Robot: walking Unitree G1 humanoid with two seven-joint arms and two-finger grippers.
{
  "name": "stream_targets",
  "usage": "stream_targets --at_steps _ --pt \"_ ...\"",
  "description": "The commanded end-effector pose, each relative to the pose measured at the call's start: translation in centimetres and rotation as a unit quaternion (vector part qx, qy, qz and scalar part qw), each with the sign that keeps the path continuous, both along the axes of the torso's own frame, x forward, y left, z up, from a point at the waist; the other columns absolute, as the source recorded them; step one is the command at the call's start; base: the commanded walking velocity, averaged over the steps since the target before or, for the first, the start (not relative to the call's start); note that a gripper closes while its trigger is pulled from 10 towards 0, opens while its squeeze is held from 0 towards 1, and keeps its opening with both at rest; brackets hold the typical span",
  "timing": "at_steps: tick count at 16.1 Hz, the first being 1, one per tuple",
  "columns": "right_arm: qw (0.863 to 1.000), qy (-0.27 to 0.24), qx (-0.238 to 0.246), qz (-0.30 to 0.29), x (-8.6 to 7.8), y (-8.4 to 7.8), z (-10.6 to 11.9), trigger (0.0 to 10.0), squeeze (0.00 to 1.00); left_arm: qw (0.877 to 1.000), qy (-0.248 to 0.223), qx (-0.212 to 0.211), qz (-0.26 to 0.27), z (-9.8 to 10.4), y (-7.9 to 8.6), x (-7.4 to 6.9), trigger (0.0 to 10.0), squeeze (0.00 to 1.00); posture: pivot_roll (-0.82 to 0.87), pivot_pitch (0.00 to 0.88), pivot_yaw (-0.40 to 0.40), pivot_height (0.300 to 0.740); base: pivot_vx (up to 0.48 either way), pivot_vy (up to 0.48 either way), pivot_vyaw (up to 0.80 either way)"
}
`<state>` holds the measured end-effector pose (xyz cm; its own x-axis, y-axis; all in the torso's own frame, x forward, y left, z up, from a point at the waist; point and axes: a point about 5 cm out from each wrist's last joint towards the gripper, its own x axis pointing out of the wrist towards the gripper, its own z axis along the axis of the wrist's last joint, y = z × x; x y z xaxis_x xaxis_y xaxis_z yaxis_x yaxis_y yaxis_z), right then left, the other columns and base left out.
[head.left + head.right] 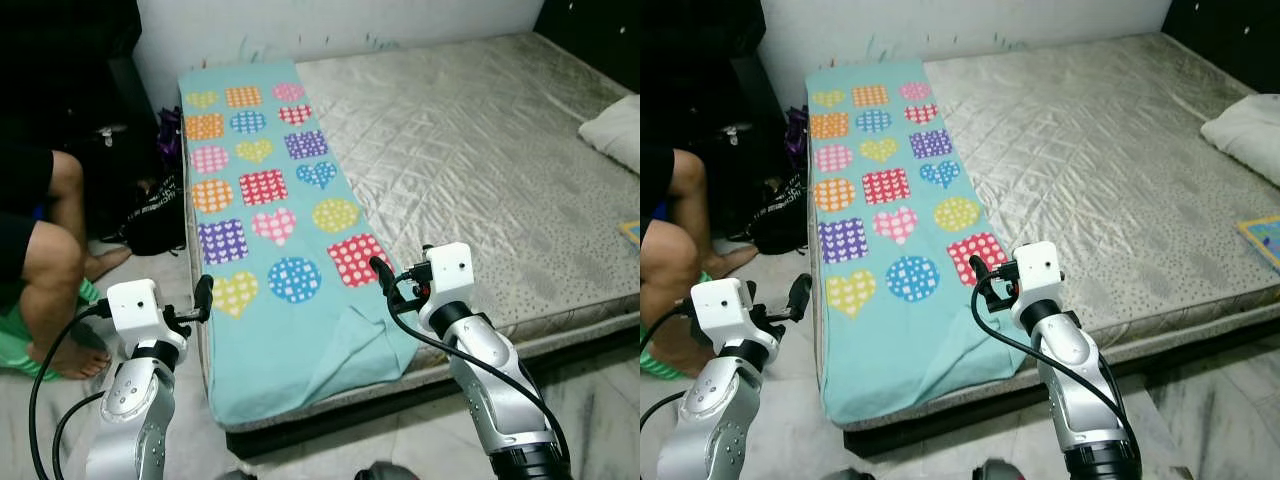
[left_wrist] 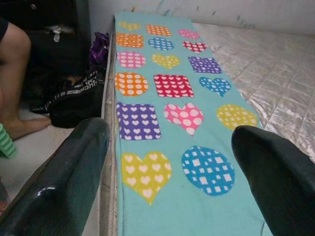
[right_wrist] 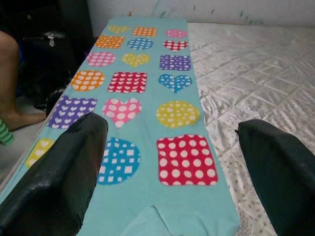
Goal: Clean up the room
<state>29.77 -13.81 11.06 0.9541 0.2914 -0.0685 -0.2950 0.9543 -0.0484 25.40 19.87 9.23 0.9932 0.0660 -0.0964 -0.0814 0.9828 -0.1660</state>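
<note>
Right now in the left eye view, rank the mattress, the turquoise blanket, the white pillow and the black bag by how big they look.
1. Mattress
2. Turquoise blanket
3. White pillow and black bag: look alike; the pillow is cut off by the frame edge, so unranked.

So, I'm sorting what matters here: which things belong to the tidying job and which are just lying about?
Job: patterned teal blanket on the mattress; left gripper and right gripper, both open near its front end.
Lying about: white pillow, black bag, seated person's legs.
</note>
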Motion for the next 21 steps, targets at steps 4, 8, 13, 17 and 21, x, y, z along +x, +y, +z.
stream_targets --at_steps 4,8,13,17,21 --pt "1.0 -0.001 -0.001 0.007 -0.12 0.11 0.14 10.0 0.0 1.0 0.01 0.008 0.009 -0.37 0.42 -0.14 10.0 0.0 -0.14 0.121 0.034 0.605 0.0 0.0 0.0" --pt "1.0 0.001 -0.001 0.011 -0.12 0.15 0.03 10.0 0.0 1.0 -0.003 0.011 0.008 0.01 0.35 -0.2 10.0 0.0 -0.14 0.119 0.033 0.59 0.0 0.0 0.0" --pt "1.0 -0.003 -0.005 0.013 0.01 -0.01 0.16 10.0 0.0 1.0 -0.018 0.014 0.004 0.33 0.31 -0.29 10.0 0.0 -0.15 0.119 0.031 0.59 0.153 0.0 0.0" --pt "1.0 -0.004 -0.006 0.011 0.01 -0.09 0.16 10.0 0.0 1.0 -0.019 0.015 0.002 0.33 0.31 -0.32 10.0 0.0 -0.15 0.12 0.031 0.59 0.437 0.0 0.0" --pt "1.0 -0.008 -0.006 0.008 0.01 -0.23 0.27 10.0 0.0 1.0 -0.018 0.015 -0.003 0.27 0.21 -0.29 10.0 0.0 -0.15 0.117 0.032 0.59 0.45 0.0 0.0"
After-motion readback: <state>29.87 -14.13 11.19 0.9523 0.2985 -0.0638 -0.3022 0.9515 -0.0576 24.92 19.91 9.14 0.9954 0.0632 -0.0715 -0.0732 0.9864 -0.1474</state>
